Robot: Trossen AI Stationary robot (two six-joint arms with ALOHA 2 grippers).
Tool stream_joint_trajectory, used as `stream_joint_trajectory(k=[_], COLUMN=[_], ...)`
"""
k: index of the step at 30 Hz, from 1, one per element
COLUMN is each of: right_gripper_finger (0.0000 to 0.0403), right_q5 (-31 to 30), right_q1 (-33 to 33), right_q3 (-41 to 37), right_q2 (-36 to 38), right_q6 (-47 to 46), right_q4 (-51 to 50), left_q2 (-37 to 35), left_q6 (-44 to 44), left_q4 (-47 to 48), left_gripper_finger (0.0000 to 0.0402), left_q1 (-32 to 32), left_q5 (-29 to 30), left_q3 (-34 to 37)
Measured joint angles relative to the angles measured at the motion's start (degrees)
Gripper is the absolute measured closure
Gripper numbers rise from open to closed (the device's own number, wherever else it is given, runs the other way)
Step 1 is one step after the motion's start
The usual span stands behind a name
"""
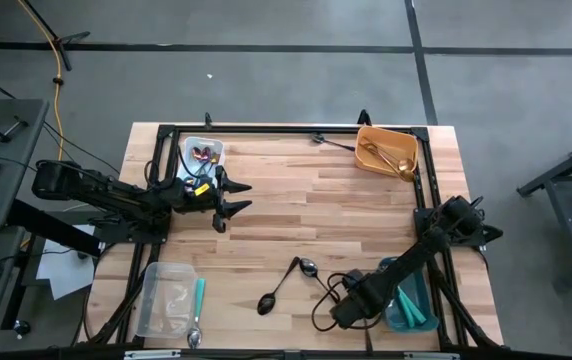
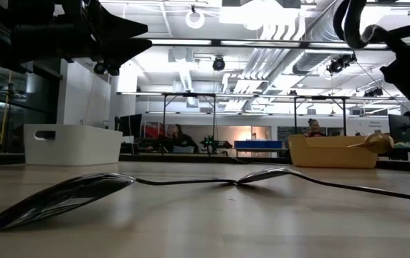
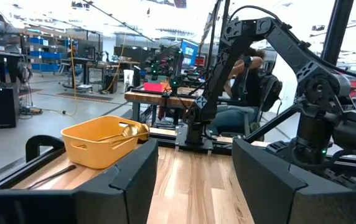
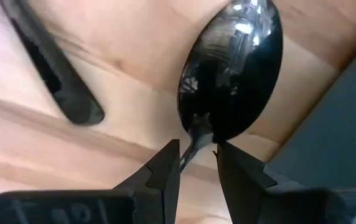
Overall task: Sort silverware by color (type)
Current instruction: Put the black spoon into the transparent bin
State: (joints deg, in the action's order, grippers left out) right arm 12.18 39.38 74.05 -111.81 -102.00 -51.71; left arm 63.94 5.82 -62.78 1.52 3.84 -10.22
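Note:
Two black spoons (image 1: 284, 285) lie on the wood near the table's near edge; the low view shows their bowls (image 2: 62, 201) resting flat. My right gripper (image 4: 196, 146), near the near-right corner (image 1: 346, 300), is part open over another black spoon (image 4: 234, 62). A further black handle (image 4: 53, 68) lies on the wood beside it. My left gripper (image 1: 229, 197) hovers open beside the white bin (image 1: 203, 158), which holds rainbow spoons. In the left wrist view the left gripper (image 3: 193, 180) has nothing between its fingers. Gold pieces lie in the orange bin (image 1: 386, 150). My right gripper has its two fingertips apart on either side of the black spoon's neck (image 4: 193, 134), just behind the bowl. The bowl (image 4: 240, 50) juts out past the fingertips over the wood. The gripper hides the handle.
A clear bin (image 1: 166, 300) sits at the near-left corner with a teal-handled spoon (image 1: 198, 305) beside it. A teal bin (image 1: 411, 305) with teal pieces lies under my right arm. The black frame rail (image 1: 266, 130) runs along the far edge. Bare wood (image 1: 316, 200) spans the middle.

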Motion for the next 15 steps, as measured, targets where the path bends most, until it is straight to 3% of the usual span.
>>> stream_joint_trajectory(k=[15], right_gripper_finger=[0.0302], right_q5=[-5.35], right_q1=[-0.92], right_q3=[-0.3], right_q2=[-0.96], right_q6=[4.55], right_q4=[3.27], left_q2=[0.01], left_q6=[0.0], left_q4=[0.09], left_gripper_finger=[0.0202], left_q1=[0.01], left_q5=[0.0], left_q3=[0.0])
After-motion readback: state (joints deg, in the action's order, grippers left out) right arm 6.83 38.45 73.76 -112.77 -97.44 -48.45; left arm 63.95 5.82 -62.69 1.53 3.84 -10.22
